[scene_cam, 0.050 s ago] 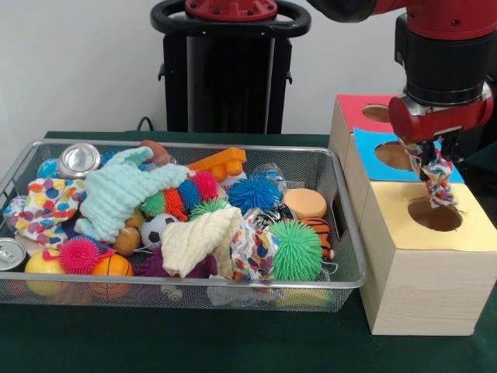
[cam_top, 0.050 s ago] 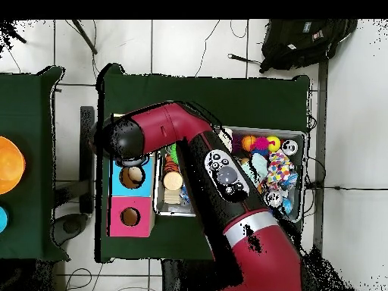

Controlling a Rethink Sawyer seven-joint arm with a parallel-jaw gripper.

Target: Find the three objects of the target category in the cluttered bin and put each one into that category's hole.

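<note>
Front view. The gripper [scene_cam, 0.050 s ago: 426, 149] hangs directly above the yellow-topped box [scene_cam, 0.050 s ago: 431, 272]; its fingers are closed on the upper end of a braided rope toy [scene_cam, 0.050 s ago: 437, 177], whose lower end dangles at the rim of the yellow box's hole [scene_cam, 0.050 s ago: 434, 214]. Judged by its hang and its frayed strands, the toy is light, soft and limp, not fragile; a pinch across the braid near 1 end lets the rest trail, as here. Behind the yellow box lie the blue-topped hole [scene_cam, 0.050 s ago: 392, 155] and the red-topped hole [scene_cam, 0.050 s ago: 378, 113]. To the left of the yellow box stands the wire bin [scene_cam, 0.050 s ago: 342, 233], crowded with spiky balls, cloths and cans; a multicoloured polka-dot cloth [scene_cam, 0.050 s ago: 252, 249] lies in it near the green spiky ball [scene_cam, 0.050 s ago: 295, 249]. The arm descends vertically from the upper right, wrist pointing down.

Overhead view. The arm [cam_top, 0.050 s ago: 193, 144] reaches from the base across the bin [cam_top, 0.050 s ago: 299, 174] and bends over the row of boxes, its black wrist [cam_top, 0.050 s ago: 125, 140] covering the yellow box; the blue [cam_top, 0.050 s ago: 131, 176] and red [cam_top, 0.050 s ago: 130, 217] tops show beside it. The gripper and toy are hidden here.
</note>
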